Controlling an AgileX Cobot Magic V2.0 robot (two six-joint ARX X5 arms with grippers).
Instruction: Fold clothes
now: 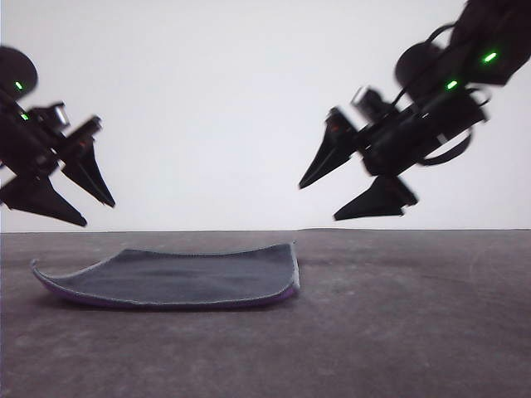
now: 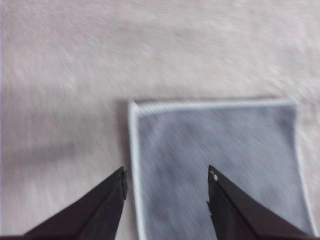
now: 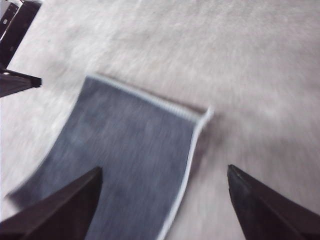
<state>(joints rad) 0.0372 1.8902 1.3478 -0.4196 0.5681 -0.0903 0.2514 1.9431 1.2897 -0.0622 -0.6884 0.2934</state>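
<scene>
Folding not yet begun: cloth (image 1: 178, 278) flat on table (image 1: 398, 332), dark grey face up, purple at the near edge, corners curling. Bare tabletop all around. Above, left gripper (image 1: 99, 211) and right gripper (image 1: 318, 201) spread wide, empty, over opposite ends.
</scene>
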